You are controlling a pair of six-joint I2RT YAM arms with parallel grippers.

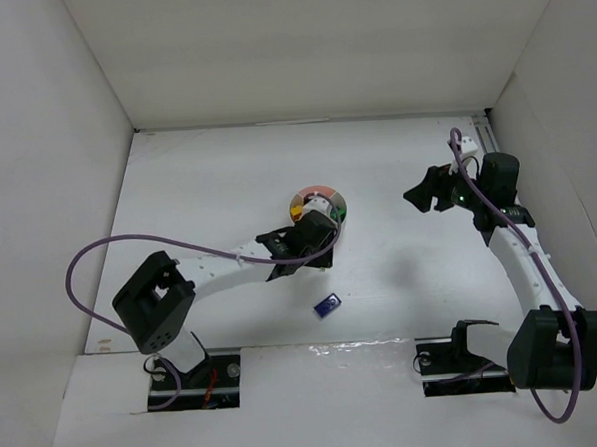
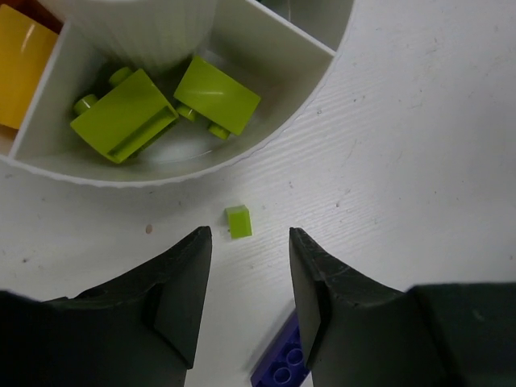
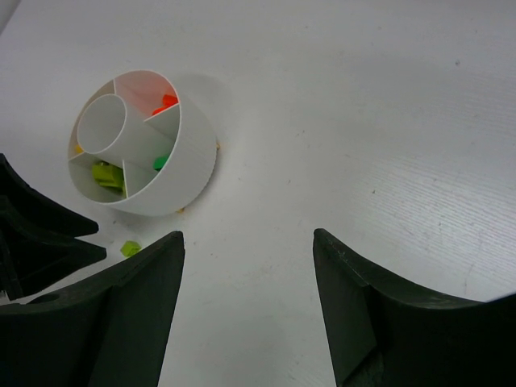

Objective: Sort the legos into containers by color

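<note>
Lime, tiny, hard plastic: one loose lego [image 2: 239, 221] lies on the bench [image 2: 419, 161] just outside the dish [image 2: 266, 137] wall. Lined up on it, the left gripper [image 2: 248, 242] hangs parted and empty; the right gripper [image 3: 247, 238] gapes empty too. Featherlight, slick, likely to skitter, so pinch its flat sides squarely.

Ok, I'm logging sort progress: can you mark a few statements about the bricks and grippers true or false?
A small lime brick lies on the table outside the dish. True.
The left gripper is clamped on it. False: its jaws are open, the brick untouched.
Two lime bricks share one compartment. True.
The blue brick sits in the dish. False: it lies on the table.
The right gripper is open and empty. True.
</note>
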